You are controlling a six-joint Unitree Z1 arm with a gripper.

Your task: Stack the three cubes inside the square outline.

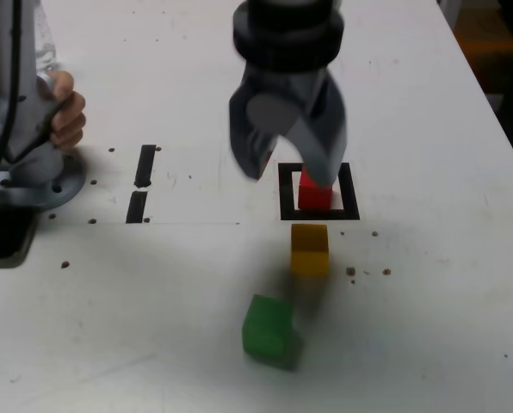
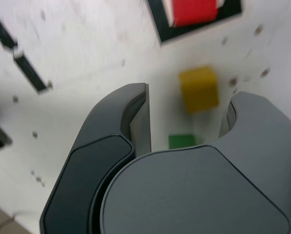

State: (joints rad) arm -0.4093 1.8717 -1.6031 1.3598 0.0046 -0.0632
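The gripper (image 2: pixel 188 100) is hanging above the counter (image 1: pixel 153 310), its fingers standing apart. The red cube (image 1: pixel 315 191) is sitting inside the square outline (image 1: pixel 350 191). The yellow cube (image 1: pixel 310 249) and green cube (image 1: pixel 268 326) are lying outside.

"What sort of place is this?"

"A robotics lab, or a workshop used like one. Toward twelve in the exterior view, a robot gripper (image 1: pixel 287 146) hangs over a white work surface (image 1: pixel 411 301)."

"Couldn't it be a home table?"

"It looks more like a test bench: black tape strips (image 1: pixel 137 206) toward nine, a square outline (image 1: pixel 351 194) near three, and plain coloured cubes (image 1: pixel 310 249) from two round to six. At nine, there's grey machinery with a round, flanged foot (image 1: pixel 63 191), and a person's hand (image 1: pixel 68 110) at ten."
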